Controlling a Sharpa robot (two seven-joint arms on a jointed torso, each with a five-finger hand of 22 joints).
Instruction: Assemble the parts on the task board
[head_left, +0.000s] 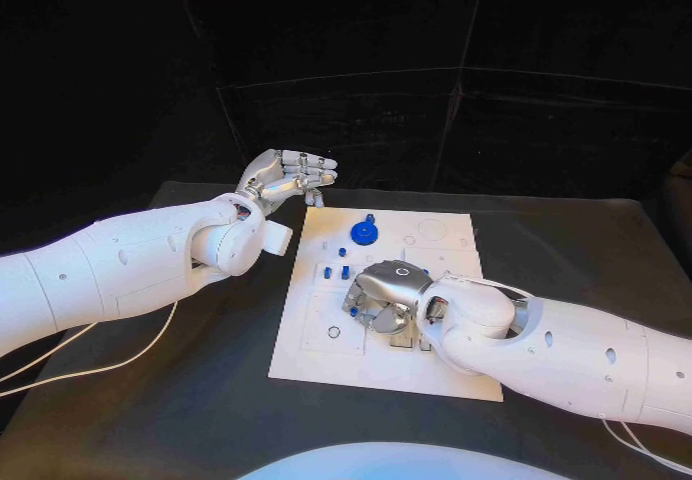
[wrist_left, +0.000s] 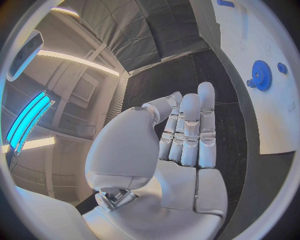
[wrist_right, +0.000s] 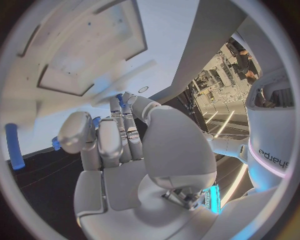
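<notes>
The white task board (head_left: 325, 340) lies in the middle of the black table. A blue gear (head_left: 364, 233) (wrist_left: 261, 75) stands near its far edge, and small blue pegs (head_left: 336, 271) stand just in front of it. My right hand (head_left: 382, 297) (wrist_right: 119, 145) hovers over the middle of the board, fingers bent toward the surface. In the right wrist view its thumb and fingers pinch a small blue part (wrist_right: 95, 121), mostly hidden. A blue peg (wrist_right: 14, 146) lies apart from that hand. My left hand (head_left: 284, 180) (wrist_left: 184, 135) hovers off the board's far left corner, holding nothing, fingers loosely extended.
A thin white cable (head_left: 101, 362) trails over the table under my left arm. Shallow recesses and small holes (head_left: 333, 331) mark the board's near half. Bare black table (head_left: 159, 420) runs left of and in front of the board.
</notes>
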